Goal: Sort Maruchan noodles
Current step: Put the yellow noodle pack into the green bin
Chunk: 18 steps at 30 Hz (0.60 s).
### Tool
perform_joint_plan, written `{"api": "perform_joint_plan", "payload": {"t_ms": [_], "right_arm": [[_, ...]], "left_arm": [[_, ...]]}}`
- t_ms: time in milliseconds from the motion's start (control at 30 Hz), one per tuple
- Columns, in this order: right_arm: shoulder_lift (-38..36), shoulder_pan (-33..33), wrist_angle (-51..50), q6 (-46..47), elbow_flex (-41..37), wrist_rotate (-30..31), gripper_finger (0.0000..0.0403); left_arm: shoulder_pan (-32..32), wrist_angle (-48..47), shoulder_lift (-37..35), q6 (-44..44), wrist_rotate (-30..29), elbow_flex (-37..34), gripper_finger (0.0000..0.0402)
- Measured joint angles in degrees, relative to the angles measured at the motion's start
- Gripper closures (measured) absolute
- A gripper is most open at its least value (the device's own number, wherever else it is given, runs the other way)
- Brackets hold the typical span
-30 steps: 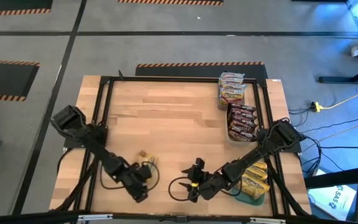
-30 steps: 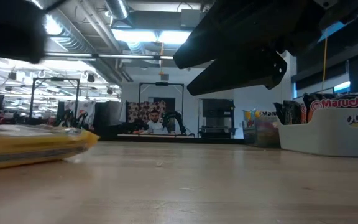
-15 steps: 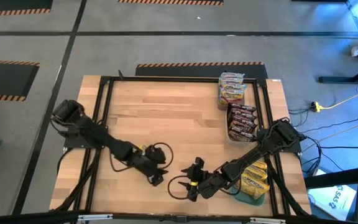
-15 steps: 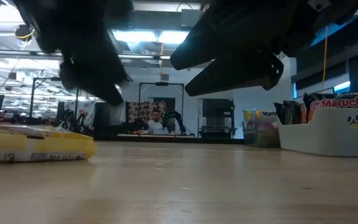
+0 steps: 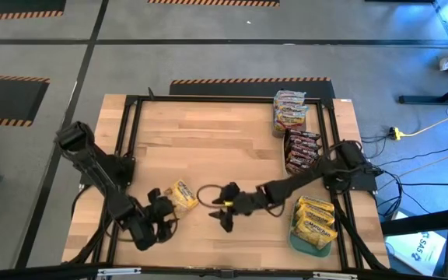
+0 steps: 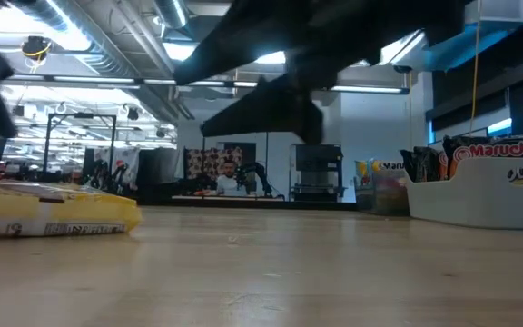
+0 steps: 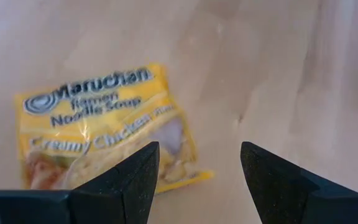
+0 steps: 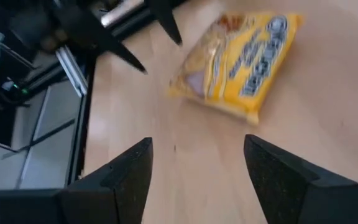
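The right tool [image 5: 225, 220], jaws apart, has moved toward the loose yellow packet [image 5: 183, 194] at 9 o'clock, while the left tool [image 5: 162, 214], also apart, pulled back; the packet looks light, crinkly and slippery, best pinched across a short edge.

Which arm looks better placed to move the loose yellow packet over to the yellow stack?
Probably the right. Its open gripper faces the yellow packet on the side toward the yellow stack at the table's right. The left gripper, also open and empty, is closer, but that stack lies across the table.

One loose yellow packet [image 5: 182, 194] lies alone on the table [image 5: 224, 140]. Along the table's right edge sit three groups: silvery-pink packets [image 5: 289, 110], dark brown-red packets [image 5: 302, 152], and yellow packets [image 5: 314, 221], their individual counts unreadable. Two grippers: left gripper [image 5: 164, 210], right gripper [image 5: 225, 207].
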Motion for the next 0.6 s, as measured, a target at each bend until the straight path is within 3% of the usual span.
{"api": "perform_joint_plan", "payload": {"t_ms": [200,367,467,600], "right_arm": [[1.18,-5.02,6.86,-0.70,0.05,-5.06,0.0166],[5.35,-8.99,7.25,-0.22,4.11,-12.87,0.0148],[8.44,-11.72,3.14,-0.22,9.13,-16.30,0.0114],[11.67,-16.03,-8.20,-0.06,15.75,-16.42,0.0076]], "left_arm": [[-3.07,1.96,5.10,-2.33,-1.18,-3.24,0.0179],[-3.37,3.29,7.41,-1.87,-3.80,-3.91,0.0179],[-2.97,3.28,8.26,0.56,-4.03,-3.98,0.0179],[-2.87,5.64,8.86,1.42,-4.62,-5.41,0.0179]]}}
